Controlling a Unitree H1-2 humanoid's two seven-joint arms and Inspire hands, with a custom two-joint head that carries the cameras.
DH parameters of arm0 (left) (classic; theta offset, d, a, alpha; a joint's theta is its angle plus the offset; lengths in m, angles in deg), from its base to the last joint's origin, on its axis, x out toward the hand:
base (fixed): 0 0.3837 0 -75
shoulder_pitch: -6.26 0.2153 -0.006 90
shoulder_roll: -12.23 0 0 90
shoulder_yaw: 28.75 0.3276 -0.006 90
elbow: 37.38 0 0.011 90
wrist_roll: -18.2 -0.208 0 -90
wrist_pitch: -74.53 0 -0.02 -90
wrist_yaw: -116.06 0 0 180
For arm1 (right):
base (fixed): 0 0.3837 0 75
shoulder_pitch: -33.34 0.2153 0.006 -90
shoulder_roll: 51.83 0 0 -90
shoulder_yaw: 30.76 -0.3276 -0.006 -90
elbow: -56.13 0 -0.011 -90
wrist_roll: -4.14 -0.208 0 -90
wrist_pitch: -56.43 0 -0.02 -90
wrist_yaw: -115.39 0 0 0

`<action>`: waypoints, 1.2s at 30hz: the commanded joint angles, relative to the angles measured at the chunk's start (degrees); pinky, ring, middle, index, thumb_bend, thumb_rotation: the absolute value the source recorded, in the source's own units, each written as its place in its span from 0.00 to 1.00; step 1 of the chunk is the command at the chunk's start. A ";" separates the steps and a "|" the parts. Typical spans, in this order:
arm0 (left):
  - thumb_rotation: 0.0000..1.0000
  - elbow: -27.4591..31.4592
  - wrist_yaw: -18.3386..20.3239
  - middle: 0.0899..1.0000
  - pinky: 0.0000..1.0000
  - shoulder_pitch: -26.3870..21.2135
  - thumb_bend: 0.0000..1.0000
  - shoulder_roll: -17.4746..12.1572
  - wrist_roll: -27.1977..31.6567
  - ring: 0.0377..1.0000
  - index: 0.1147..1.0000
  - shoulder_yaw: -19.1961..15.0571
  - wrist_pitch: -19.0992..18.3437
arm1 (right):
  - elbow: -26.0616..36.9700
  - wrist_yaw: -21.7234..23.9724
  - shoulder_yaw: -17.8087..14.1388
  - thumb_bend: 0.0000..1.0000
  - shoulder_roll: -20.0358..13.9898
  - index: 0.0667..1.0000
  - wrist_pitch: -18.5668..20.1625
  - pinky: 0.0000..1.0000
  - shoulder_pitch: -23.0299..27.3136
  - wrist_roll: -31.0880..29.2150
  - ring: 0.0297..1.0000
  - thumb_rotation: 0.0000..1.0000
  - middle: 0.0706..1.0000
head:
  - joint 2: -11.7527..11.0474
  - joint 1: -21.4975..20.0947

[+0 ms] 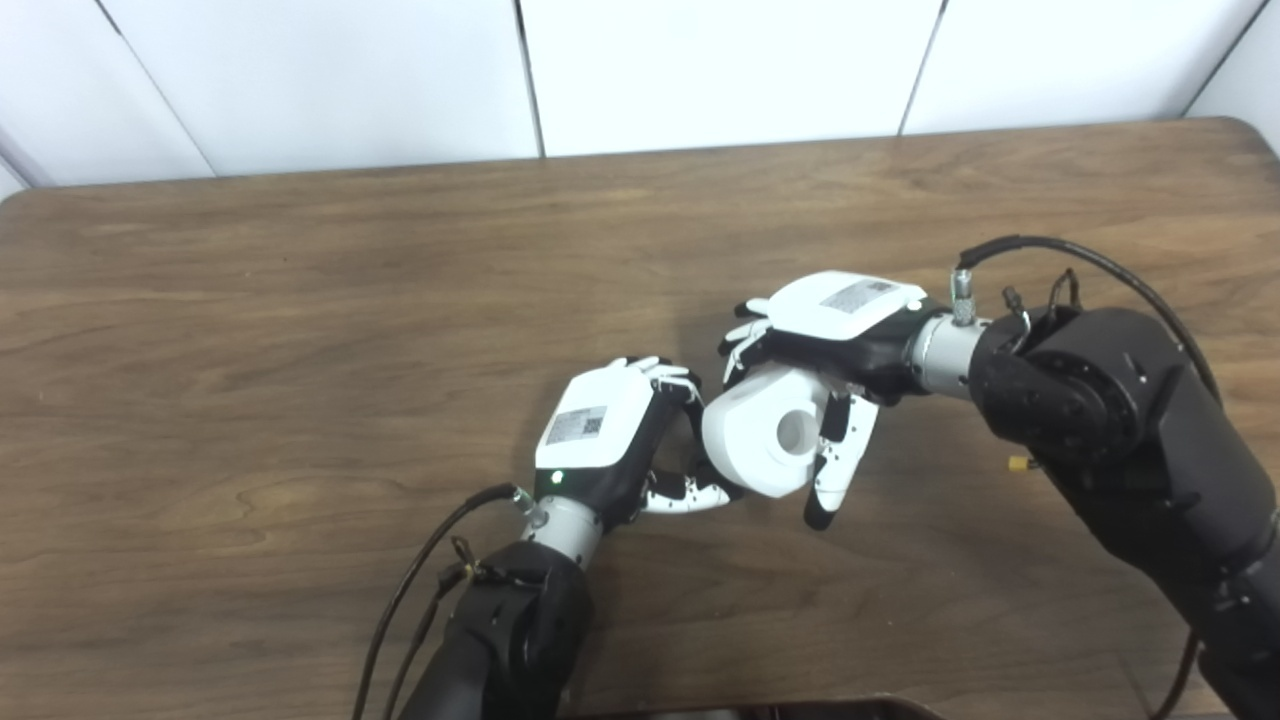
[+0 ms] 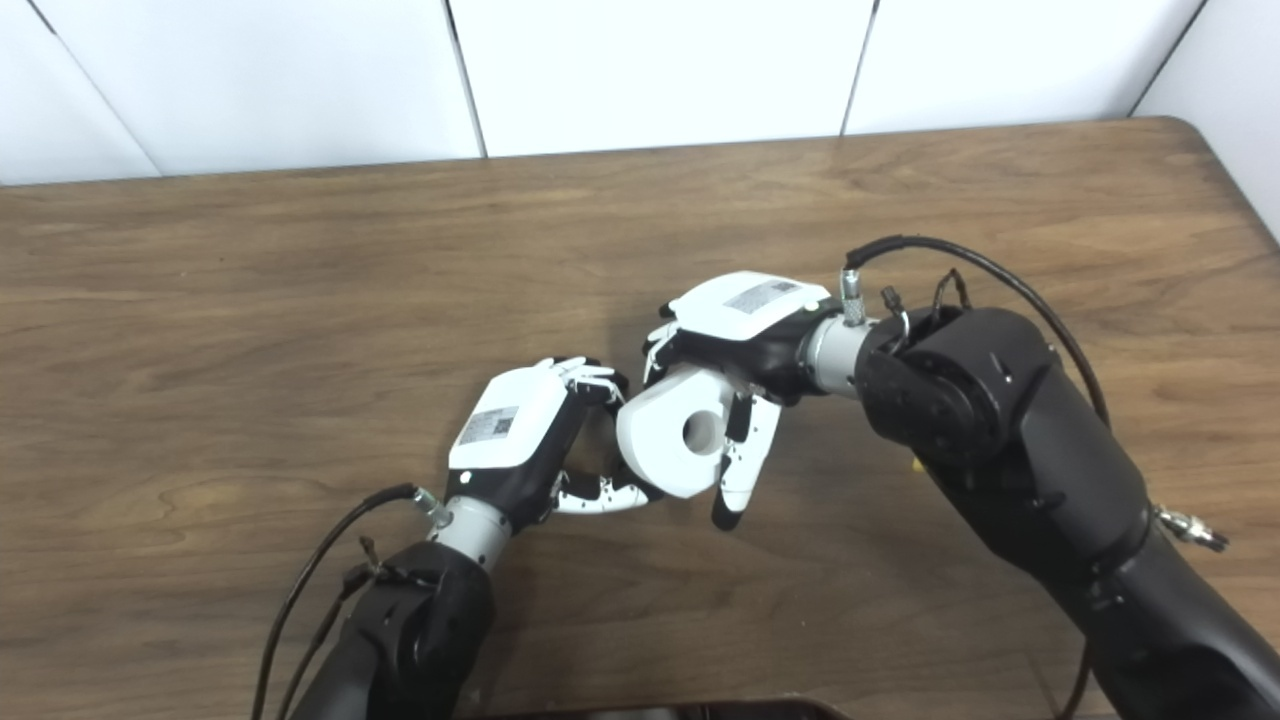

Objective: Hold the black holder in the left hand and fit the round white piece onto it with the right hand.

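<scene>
The round white piece [image 1: 765, 430] is grasped above the wooden table [image 1: 300, 300] by the right hand [image 1: 840, 330], fingers curled over it. The left hand [image 1: 610, 430] is curled beside it; the black holder cannot be made out.

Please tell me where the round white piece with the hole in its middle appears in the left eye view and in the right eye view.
Left eye view: the round white piece with a central hole sits slightly right of centre, below the middle.
Right eye view: the same piece appears close to the picture's centre, below the middle.
Shared landmark: the right hand grips it from above, with the left hand just beside it.
</scene>
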 commanded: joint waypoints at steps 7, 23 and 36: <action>0.06 -1.17 2.01 0.77 0.92 -0.17 0.52 0.08 0.47 0.87 0.42 1.16 0.57 | 0.20 -0.50 -0.97 1.00 0.27 0.72 0.05 1.00 3.58 -0.43 1.00 0.39 0.90 | -0.20 -0.04; 0.06 -2.17 2.12 0.77 0.91 -0.69 0.52 0.22 0.23 0.87 0.42 1.54 0.59 | 0.31 -0.67 -1.49 1.00 0.07 0.72 0.35 0.96 5.33 -2.67 1.00 0.40 0.90 | -0.28 0.24; 0.06 -1.89 3.16 0.77 0.92 -0.74 0.52 0.07 0.26 0.87 0.42 1.70 0.36 | 0.36 -1.24 -2.29 1.00 -0.34 0.72 0.13 0.94 5.59 -3.38 1.00 0.41 0.90 | -0.28 0.24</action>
